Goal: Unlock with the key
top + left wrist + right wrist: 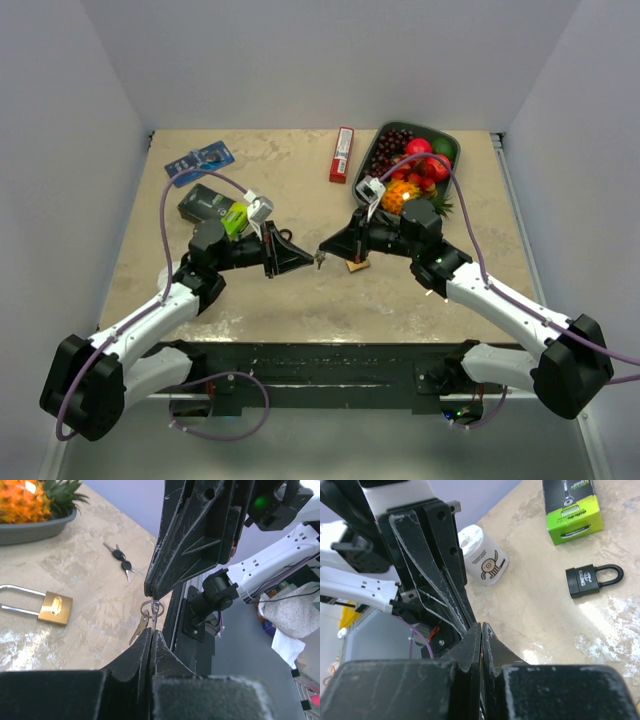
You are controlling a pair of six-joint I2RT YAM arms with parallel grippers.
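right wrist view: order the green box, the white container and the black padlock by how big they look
1. green box, largest even though the top edge cuts it off
2. white container, partly hidden
3. black padlock
The last two look close, so their order is unsure.

Marbled beige table (290, 300), gold padlock (55, 608), black padlock (582, 581).

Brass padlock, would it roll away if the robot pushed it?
Probably not: the brass padlock lies flat on the table and its body is boxy, so it should slide, not roll. It looks like solid metal, so it is likely heavy for its size.
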